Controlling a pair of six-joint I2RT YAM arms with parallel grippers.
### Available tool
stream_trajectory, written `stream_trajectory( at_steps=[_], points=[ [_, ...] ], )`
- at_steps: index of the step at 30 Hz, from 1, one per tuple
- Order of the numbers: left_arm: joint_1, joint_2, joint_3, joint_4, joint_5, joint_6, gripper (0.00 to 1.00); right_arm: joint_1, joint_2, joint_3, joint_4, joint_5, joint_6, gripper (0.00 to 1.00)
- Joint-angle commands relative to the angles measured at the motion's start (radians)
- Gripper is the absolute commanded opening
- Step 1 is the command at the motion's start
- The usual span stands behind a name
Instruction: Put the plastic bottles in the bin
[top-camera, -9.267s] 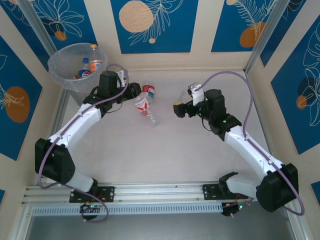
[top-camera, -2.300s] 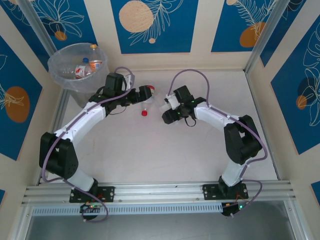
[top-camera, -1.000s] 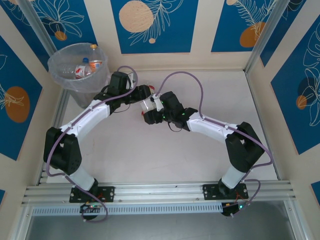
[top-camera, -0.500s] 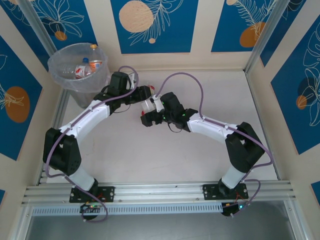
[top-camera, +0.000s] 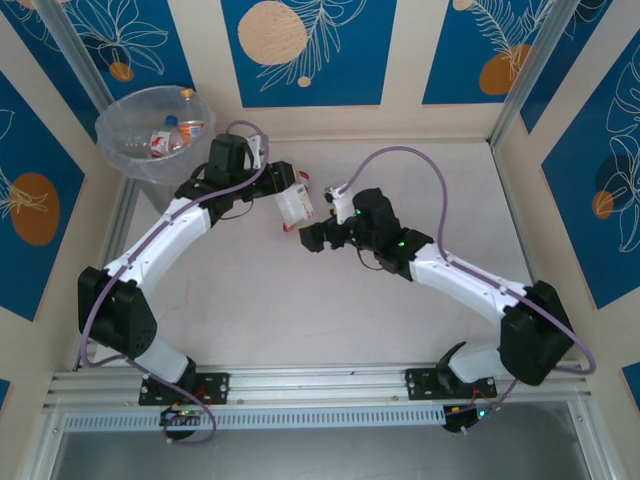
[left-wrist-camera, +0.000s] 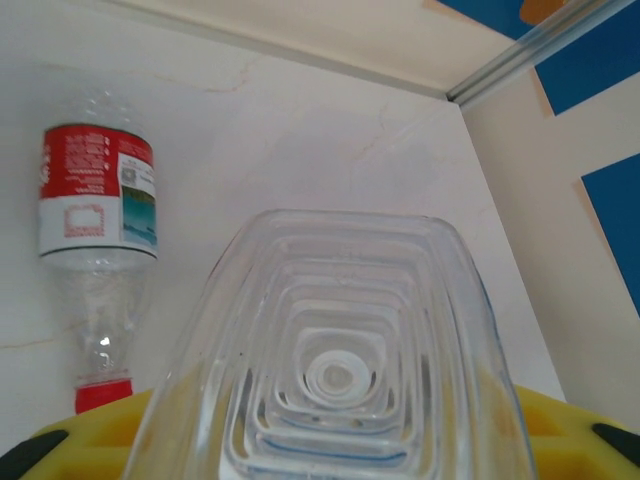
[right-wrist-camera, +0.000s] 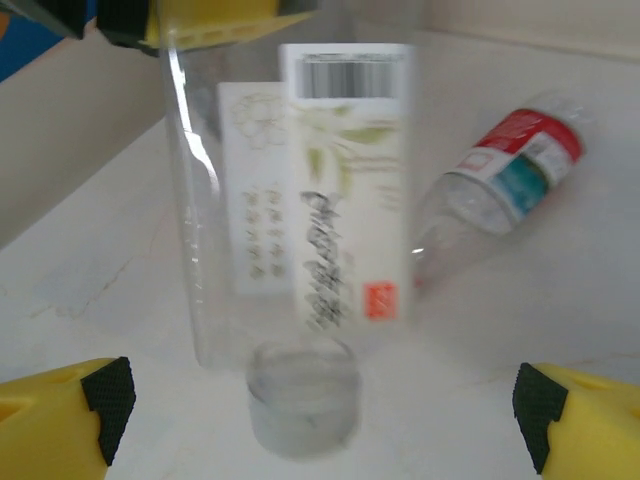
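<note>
The left end effector (top-camera: 287, 190) is clamped near the base of a clear bottle (right-wrist-camera: 300, 220). The bottle is square-sided, with a white printed label and its pale cap pointing down, mid-counter (top-camera: 400, 330). The right end effector (top-camera: 312, 238) stands wide just beside it, holding nothing. A red-labelled bottle (left-wrist-camera: 95, 230) lies beyond. The bin (top-camera: 120, 150) sits far left. A second ago both end effectors met at this bottle. The right one has since backed off.
</note>
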Motion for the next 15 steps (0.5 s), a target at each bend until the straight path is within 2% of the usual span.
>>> stream_trajectory(
  at_steps=[1,9,15],
  points=[
    [0.044,-0.043,0.067,-0.040,-0.028,0.037,0.43,-0.050,-0.090,-0.059,0.050,0.077,0.001,0.99],
    [0.136,-0.034,0.231,-0.119,-0.030,0.102,0.43,-0.214,-0.195,-0.151,0.056,0.048,0.132,0.99],
    [0.255,0.014,0.453,-0.202,-0.034,0.138,0.44,-0.250,-0.181,-0.166,0.064,0.000,0.185,0.99]
  ],
)
